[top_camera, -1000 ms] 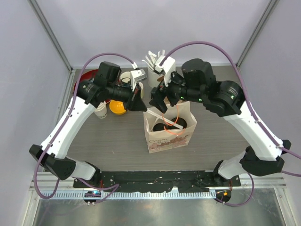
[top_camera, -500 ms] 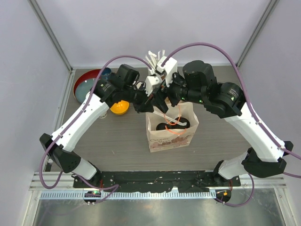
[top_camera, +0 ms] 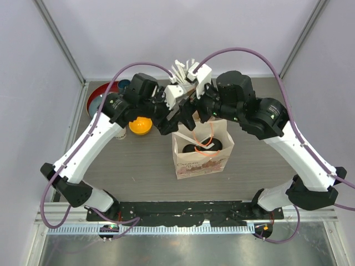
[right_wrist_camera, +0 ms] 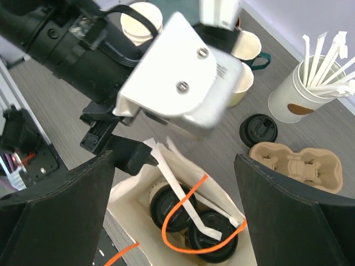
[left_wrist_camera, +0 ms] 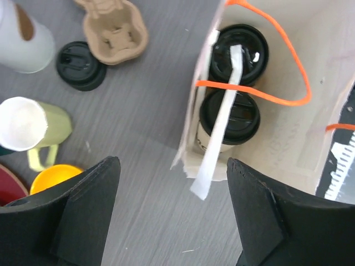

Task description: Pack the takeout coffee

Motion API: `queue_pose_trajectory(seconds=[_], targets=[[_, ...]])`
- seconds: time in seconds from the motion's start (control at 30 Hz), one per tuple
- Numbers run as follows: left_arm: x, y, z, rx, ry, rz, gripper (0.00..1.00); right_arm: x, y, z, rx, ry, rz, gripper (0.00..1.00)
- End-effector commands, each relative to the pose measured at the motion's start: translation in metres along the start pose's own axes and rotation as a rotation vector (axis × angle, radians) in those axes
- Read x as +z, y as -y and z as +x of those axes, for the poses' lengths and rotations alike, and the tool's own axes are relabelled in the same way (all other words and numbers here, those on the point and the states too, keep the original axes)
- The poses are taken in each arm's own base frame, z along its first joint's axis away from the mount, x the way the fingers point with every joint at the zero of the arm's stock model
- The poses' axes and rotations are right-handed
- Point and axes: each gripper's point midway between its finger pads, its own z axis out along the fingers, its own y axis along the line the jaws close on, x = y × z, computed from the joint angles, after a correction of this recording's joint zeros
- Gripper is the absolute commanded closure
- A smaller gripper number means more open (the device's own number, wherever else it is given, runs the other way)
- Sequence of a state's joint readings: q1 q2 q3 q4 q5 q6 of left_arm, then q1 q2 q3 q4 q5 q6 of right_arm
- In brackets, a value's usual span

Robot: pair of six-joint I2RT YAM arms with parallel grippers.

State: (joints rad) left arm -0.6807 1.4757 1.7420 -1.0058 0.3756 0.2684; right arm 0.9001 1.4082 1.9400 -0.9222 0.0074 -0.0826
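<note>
Hovering above paper bag point(top_camera: 199, 164), left hand point(left_wrist_camera: 172, 169) spread, right hand point(right_wrist_camera: 175, 166) spread, two lidded cups point(left_wrist_camera: 229, 116) inside

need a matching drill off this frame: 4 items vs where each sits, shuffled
1 lidded cups
2 loose black lid
3 wrapped straw
4 yellow bowl

A beside the cardboard carrier
B next to the pale mug
C inside the paper bag
D lying across both cups

Pairs: 1-C, 2-A, 3-D, 4-B
</note>
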Motion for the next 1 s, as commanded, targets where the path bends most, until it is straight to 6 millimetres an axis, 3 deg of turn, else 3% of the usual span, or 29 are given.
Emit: queue_pose_trajectory(seconds=[0.0, 0.07, 0.1, 0.13, 0.17, 0.2, 0.27, 0.3, 0.33, 0.37, 0.4, 0.43, 0.47, 0.53, 0.57, 0.63, 0.67, 0.73, 0.77, 0.8, 0.83, 0.9, 0.97], targets=[[-0.055, -0.016, -0.032, -0.010, 0.153, -0.132, 0.15, -0.014, 0.060, 0.002, 0.090, 0.030, 0.220, 0.07], [-0.061, -0.029, -0.029, -0.056, 0.169, -0.172, 0.14, -0.015, 0.077, 0.011, 0.145, 0.036, 0.236, 0.07], [-0.071, -0.044, -0.023, -0.094, 0.179, -0.221, 0.14, -0.022, 0.107, 0.020, 0.185, 0.038, 0.312, 0.07], [-0.070, -0.051, -0.015, -0.147, 0.173, -0.235, 0.14, -0.024, 0.122, 0.020, 0.197, 0.064, 0.350, 0.07], [-0.077, -0.067, -0.008, -0.187, 0.183, -0.281, 0.14, -0.023, 0.139, 0.040, 0.223, 0.033, 0.399, 0.07], [-0.086, -0.071, -0.004, -0.207, 0.199, -0.304, 0.14, -0.038, 0.166, 0.044, 0.279, 0.071, 0.483, 0.07], [-0.086, -0.082, 0.019, -0.270, 0.184, -0.331, 0.14, -0.042, 0.190, 0.074, 0.328, 0.041, 0.549, 0.07], [-0.094, -0.080, 0.024, -0.275, 0.198, -0.347, 0.14, -0.058, 0.213, 0.081, 0.370, 0.068, 0.619, 0.06], [-0.087, -0.082, 0.041, -0.301, 0.173, -0.349, 0.14, -0.063, 0.224, 0.091, 0.396, 0.071, 0.655, 0.06], [-0.090, -0.085, 0.051, -0.322, 0.169, -0.369, 0.14, -0.057, 0.228, 0.114, 0.438, 0.045, 0.643, 0.06], [-0.091, -0.087, 0.061, -0.333, 0.158, -0.379, 0.13, -0.060, 0.238, 0.118, 0.457, 0.080, 0.658, 0.06], [-0.090, -0.085, 0.075, -0.348, 0.143, -0.389, 0.13, -0.073, 0.252, 0.130, 0.505, 0.103, 0.714, 0.06], [-0.094, -0.092, 0.087, -0.365, 0.136, -0.421, 0.13, -0.070, 0.258, 0.161, 0.550, 0.064, 0.746, 0.06], [-0.097, -0.096, 0.112, -0.401, 0.108, -0.462, 0.13, -0.084, 0.275, 0.180, 0.601, 0.095, 0.834, 0.06], [-0.104, -0.105, 0.129, -0.439, 0.081, -0.523, 0.13, -0.081, 0.274, 0.208, 0.635, 0.054, 0.859, 0.06], [-0.104, -0.103, 0.156, -0.481, 0.021, -0.545, 0.13, -0.089, 0.279, 0.223, 0.637, 0.067, 0.938, 0.06], [-0.110, -0.103, 0.166, -0.481, 0.008, -0.567, 0.13, -0.085, 0.275, 0.247, 0.659, 0.034, 0.952, 0.06], [-0.103, -0.096, 0.193, -0.501, -0.048, -0.562, 0.13, -0.089, 0.278, 0.258, 0.649, 0.061, 1.004, 0.06], [-0.103, -0.095, 0.200, -0.501, -0.053, -0.572, 0.13, -0.088, 0.272, 0.276, 0.665, 0.051, 1.018, 0.06], [-0.099, -0.093, 0.208, -0.497, -0.070, -0.566, 0.13, -0.090, 0.275, 0.276, 0.659, 0.089, 1.039, 0.06], [-0.090, -0.089, 0.223, -0.507, -0.092, -0.548, 0.12, -0.089, 0.272, 0.295, 0.679, 0.070, 1.069, 0.07], [-0.077, -0.088, 0.241, -0.499, -0.107, -0.532, 0.11, -0.095, 0.275, 0.296, 0.697, 0.139, 1.118, 0.07], [-0.071, -0.091, 0.250, -0.493, -0.106, -0.546, 0.10, -0.101, 0.274, 0.320, 0.722, 0.129, 1.200, 0.07]])
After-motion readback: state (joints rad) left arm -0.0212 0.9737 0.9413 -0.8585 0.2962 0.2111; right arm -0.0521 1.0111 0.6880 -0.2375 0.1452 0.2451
